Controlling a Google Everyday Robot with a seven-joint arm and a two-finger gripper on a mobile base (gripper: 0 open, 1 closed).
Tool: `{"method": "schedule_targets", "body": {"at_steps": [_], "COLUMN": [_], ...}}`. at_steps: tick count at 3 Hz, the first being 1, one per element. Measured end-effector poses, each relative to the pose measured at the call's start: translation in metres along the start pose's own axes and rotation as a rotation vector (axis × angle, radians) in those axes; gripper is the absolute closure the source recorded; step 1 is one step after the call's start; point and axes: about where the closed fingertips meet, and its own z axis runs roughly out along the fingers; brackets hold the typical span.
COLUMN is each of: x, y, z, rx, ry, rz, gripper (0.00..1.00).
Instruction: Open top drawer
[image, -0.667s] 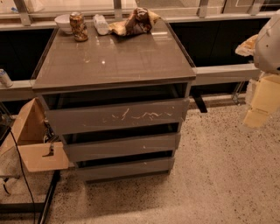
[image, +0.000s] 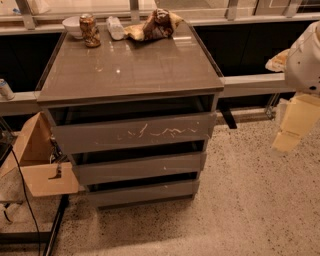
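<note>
My gripper (image: 295, 124), wide open, hangs well apart from the drawer (image: 135, 133); risk noted: its handleless face offers little purchase, so I may slip off.

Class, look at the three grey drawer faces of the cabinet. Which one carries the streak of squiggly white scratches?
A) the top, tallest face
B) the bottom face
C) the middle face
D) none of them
A: the white squiggles run across the top drawer, the tallest face, while the gripper hangs at the right edge of the view, apart from the cabinet.
</note>
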Motion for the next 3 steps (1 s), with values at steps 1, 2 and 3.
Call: {"method": "schedule_targets", "body": {"at_steps": [1,2,3], "x": [-0.004,-0.017,-0.028], "y": [0.008,0.018,0.022], "z": [0.029,0.066,0.090], "rx": [-0.035,-0.071,-0.077], "ry": [-0.045,-0.110,-0.150], "rz": [0.007,-0.008,-0.023], "gripper": [0.00,0.00,0.00]}}
